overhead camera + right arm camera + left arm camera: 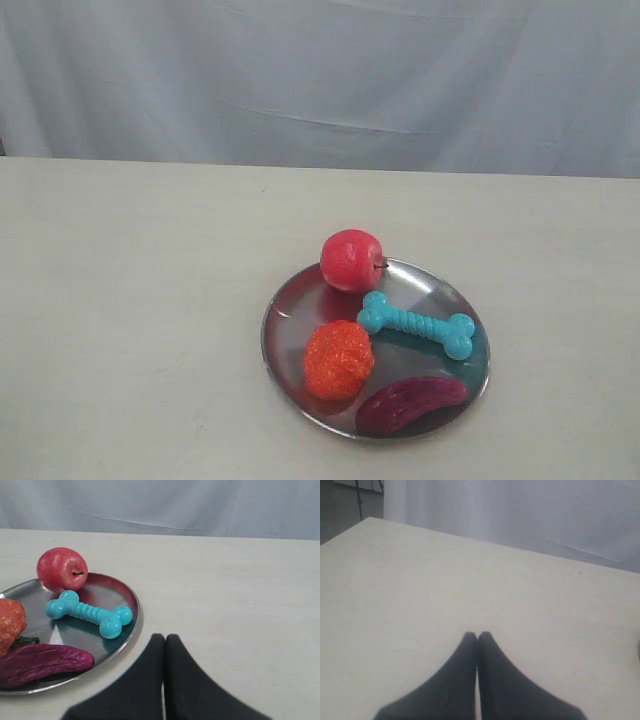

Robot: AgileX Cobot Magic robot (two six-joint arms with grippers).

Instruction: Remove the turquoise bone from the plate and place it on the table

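- The bone (417,325) lies flat on the plate (425,290), right of the plate's centre, in the lower right of the exterior frame. Its long axis runs from upper left down to lower right.
- Bone form: turquoise, ribbed shaft, two-lobed knob at each end. The finish is smooth and looks rubbery.
- Plate: round, shallow-rimmed polished metal. It mirrors the toys on it.
- Adjacent items on the plate:
  - a glossy red apple (351,259) sits at the upper rim, just above the bone's left knob;
  - a rough-textured orange toy (338,359) sits near the same knob, lower left;
  - a dark purple ribbed oblong (410,404) lies along the lower rim, below the shaft and apart from it.
- Worktop (130,300): flat, matte, cream. Wide bare areas lie left and right of the plate.
- Right end effector (165,639): fingers pressed together, holding nothing, above the worktop beside the plate rim.
- Left end effector (477,637): fingers likewise together and empty, over bare worktop.
- Step in hand: pre-grasp. The bone has not been lifted.
- Next move, as judged: the right arm is the nearer. Part its fingers, centre them across the ribbed shaft, and descend between the apple and the oblong without striking the plate.
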